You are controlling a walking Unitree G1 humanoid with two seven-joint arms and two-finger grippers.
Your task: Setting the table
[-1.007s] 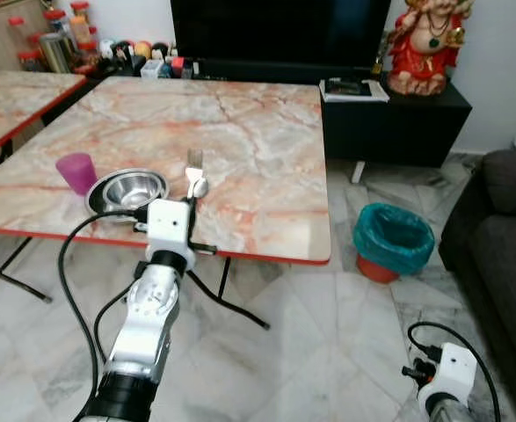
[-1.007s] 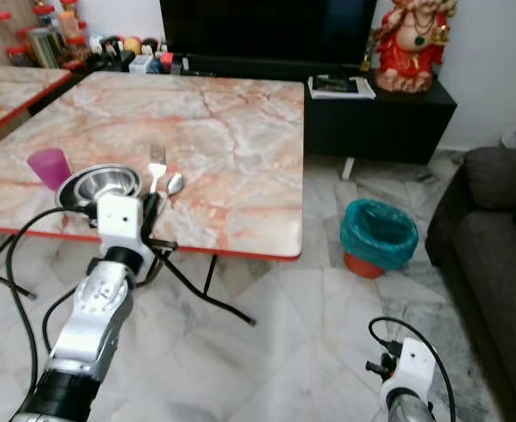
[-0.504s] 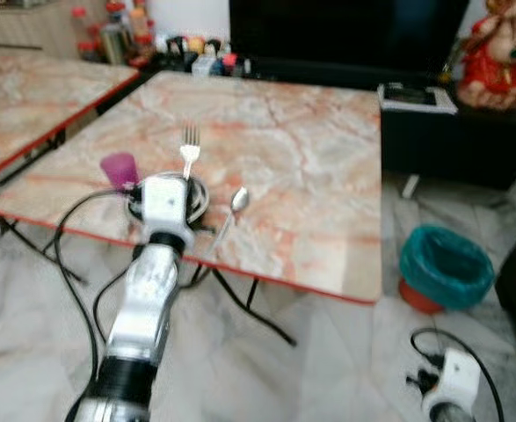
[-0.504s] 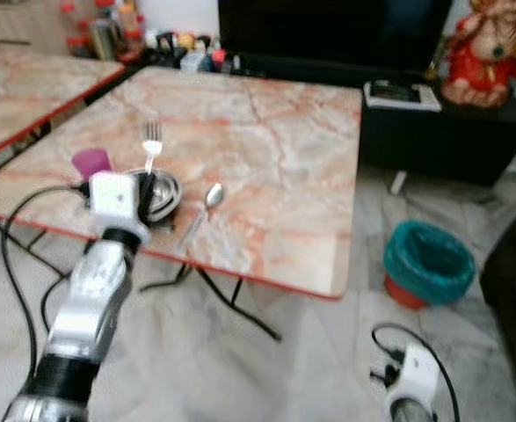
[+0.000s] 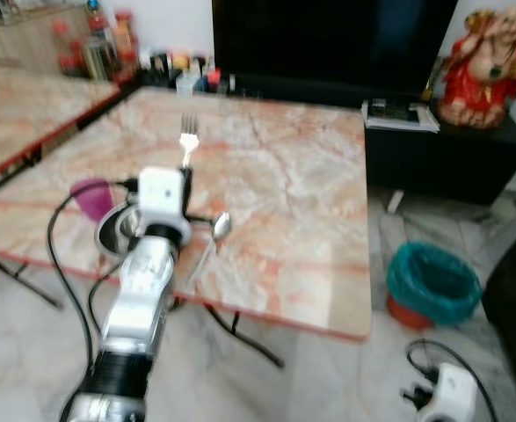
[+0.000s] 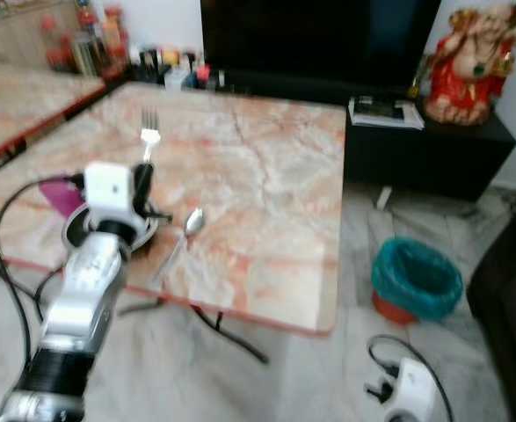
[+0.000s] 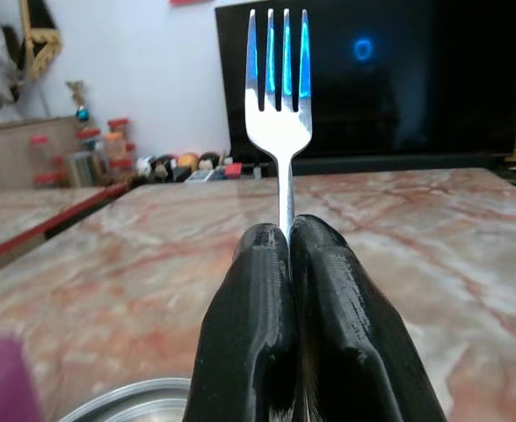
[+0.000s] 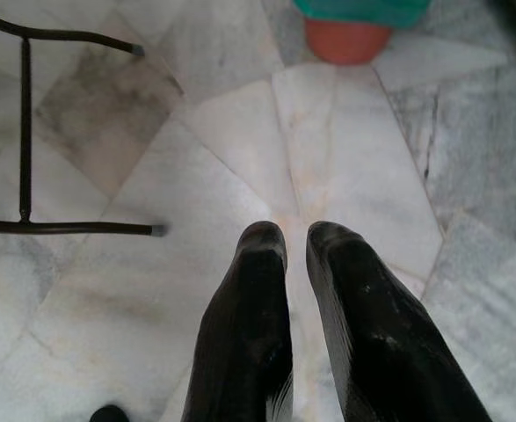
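Steel fork (image 7: 280,105) points tines-forward, its handle pinched in the left gripper (image 7: 291,264) just above the steel bowl (image 5: 119,230) on the marble bench (image 5: 284,202), spoon (image 5: 212,239) lying just right of it, while the right gripper (image 8: 294,255), nearly closed on nothing, hangs low over the floor.

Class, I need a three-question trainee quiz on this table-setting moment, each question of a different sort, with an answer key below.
1. True or false: the left pincer holds the fork with its tines pointing forward.
2. Which item lies flat on the marble table just beside the steel bowl? A) knife B) spoon C) plate
3. Fill in: the right pincer hangs low over the ____ floor.

Key: 1 true. 2 B, the spoon; a purple cup stands on the bowl's other side. 3 tiled.
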